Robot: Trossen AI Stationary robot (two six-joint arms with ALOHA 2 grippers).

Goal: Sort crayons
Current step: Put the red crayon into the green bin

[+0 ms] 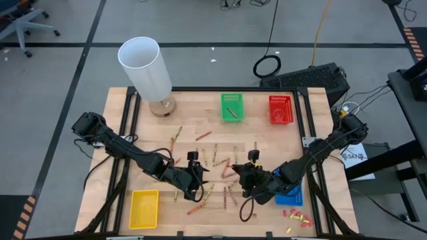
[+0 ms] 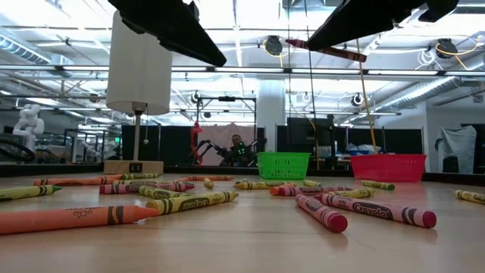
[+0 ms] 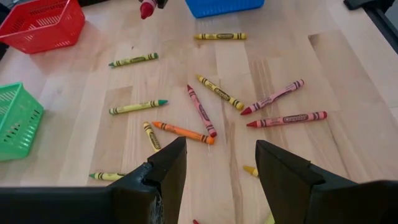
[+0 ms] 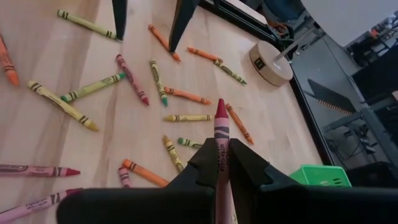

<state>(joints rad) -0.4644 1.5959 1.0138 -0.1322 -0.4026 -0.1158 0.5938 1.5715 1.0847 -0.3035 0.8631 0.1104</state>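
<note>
Right gripper (image 4: 221, 163) is clamped on 1 red crayon (image 4: 221, 127), lifted above the table (image 1: 313, 133) centre. Left gripper (image 3: 221, 165) hovers open over scattered crayons (image 3: 205, 112). Light, stiff, brittle; grip mid-wrapper.

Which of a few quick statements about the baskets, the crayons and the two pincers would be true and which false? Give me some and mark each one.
1. The right pincer is shut on a red crayon. True.
2. The left pincer grips an orange crayon. False: its fingers stand apart with nothing between them, above the crayons scattered on the table.
3. The green basket has a crayon in it. True.
4. The yellow basket sits beside the red basket. False: the yellow one is at the near left corner, while the red one stands at the far edge next to the green one.
5. The white lamp stands at the table's far left. True.
</note>
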